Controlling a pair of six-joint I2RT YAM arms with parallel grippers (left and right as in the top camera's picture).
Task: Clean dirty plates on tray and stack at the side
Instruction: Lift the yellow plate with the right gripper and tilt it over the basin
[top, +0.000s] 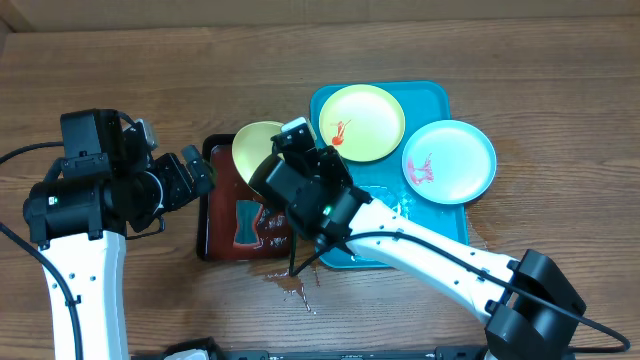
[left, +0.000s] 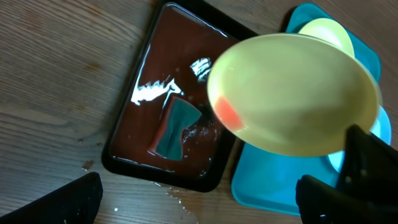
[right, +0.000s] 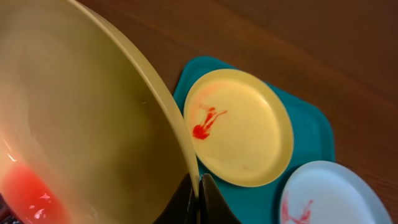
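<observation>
My right gripper (right: 198, 194) is shut on the rim of a pale yellow-green plate (right: 81, 112) and holds it tilted above the black tray (top: 215, 245). A red smear (left: 227, 113) shows on the plate's inner face. In the overhead view this held plate (top: 258, 148) sits just left of the right gripper (top: 265, 178). My left gripper (left: 199, 205) is open with nothing between its fingers, hanging over the table at the left of the black tray (left: 124, 118). On the turquoise tray (top: 435, 95) lie a second yellow-green plate (top: 362, 122) and a light blue-white plate (top: 449, 161), both with red smears.
The black tray holds shallow liquid and a teal sponge (left: 175, 127). Spilled drops (top: 292, 285) wet the wood in front of it. The blue-white plate overhangs the turquoise tray's right rim. The right arm (top: 440, 260) runs diagonally across the front right.
</observation>
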